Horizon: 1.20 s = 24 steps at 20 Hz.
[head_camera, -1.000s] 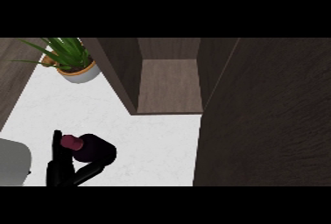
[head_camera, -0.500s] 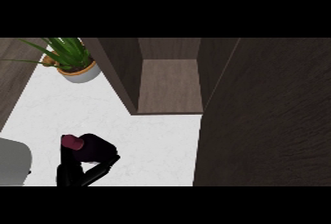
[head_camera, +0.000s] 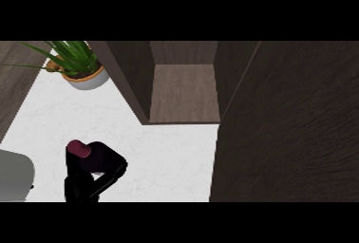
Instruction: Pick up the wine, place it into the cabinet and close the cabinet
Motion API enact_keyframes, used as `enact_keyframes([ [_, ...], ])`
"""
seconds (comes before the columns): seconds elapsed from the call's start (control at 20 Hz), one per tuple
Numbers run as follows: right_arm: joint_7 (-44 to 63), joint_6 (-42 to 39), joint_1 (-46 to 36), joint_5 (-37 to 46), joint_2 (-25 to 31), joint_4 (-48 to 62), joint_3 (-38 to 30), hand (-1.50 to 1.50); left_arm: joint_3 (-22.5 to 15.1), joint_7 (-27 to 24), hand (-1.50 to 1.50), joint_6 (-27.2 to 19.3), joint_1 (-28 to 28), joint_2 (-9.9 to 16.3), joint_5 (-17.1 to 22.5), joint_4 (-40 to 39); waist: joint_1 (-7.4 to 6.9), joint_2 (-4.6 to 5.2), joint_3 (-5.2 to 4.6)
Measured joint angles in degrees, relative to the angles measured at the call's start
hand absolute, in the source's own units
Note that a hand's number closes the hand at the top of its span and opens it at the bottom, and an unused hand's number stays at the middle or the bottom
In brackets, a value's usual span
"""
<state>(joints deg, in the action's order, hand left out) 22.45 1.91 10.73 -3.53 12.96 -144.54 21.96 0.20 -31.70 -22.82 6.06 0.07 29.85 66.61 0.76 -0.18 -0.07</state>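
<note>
The wine bottle [head_camera: 77,148] shows its dark red top at the lower left, above the white counter [head_camera: 161,152]. My left hand [head_camera: 105,163] is curled round it and hides most of its dark body. The cabinet [head_camera: 184,92] stands open up and to the right of the bottle, with a bare brown shelf inside. Its open door [head_camera: 294,133] fills the right side of the view. A grey object [head_camera: 14,175] shows at the left edge; the right hand is out of view.
A potted green plant [head_camera: 79,66] in a white pot stands on the counter at the back left, beside the cabinet's left wall [head_camera: 129,76]. White counter lies between the bottle and the cabinet's front edge.
The left hand, still shut on the bottle, has shifted slightly up and to the right. The cabinet and its door have not moved.
</note>
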Motion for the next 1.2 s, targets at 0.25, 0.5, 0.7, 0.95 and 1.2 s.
enact_keyframes([
  [0.25, 0.0, -0.5, -0.7, -0.2, -0.1, 0.2, -1.3, -1.50, -1.3, -3.2, -1.50, 1.6, -2.1, 0.0, 3.9, -3.0, -0.14, 0.05, 0.02],
  [0.5, 1.8, -0.1, -1.6, -0.3, -0.2, 0.0, -1.3, -1.50, -1.4, -5.2, 1.50, 2.7, -4.7, 0.0, 5.4, -6.4, 0.01, 0.05, 0.02],
  [0.7, 2.2, -0.2, -1.5, -0.5, -0.3, -0.1, -2.0, -1.50, -2.5, -5.8, 1.50, 1.9, -5.8, 0.1, 6.4, -6.8, 0.01, 0.01, 0.04],
  [0.95, 3.8, -0.1, -3.3, -0.7, -0.5, 0.0, -2.5, -1.50, -3.2, -7.3, 1.50, -0.4, -8.2, 0.1, 5.2, -8.9, -0.03, 0.04, 0.04],
  [1.2, 3.3, -0.5, -2.5, -0.8, -0.7, 0.0, -2.1, -1.50, -3.6, -8.4, 1.50, -3.1, -10.4, 0.2, 3.8, -9.3, 0.09, 0.00, 0.05],
])
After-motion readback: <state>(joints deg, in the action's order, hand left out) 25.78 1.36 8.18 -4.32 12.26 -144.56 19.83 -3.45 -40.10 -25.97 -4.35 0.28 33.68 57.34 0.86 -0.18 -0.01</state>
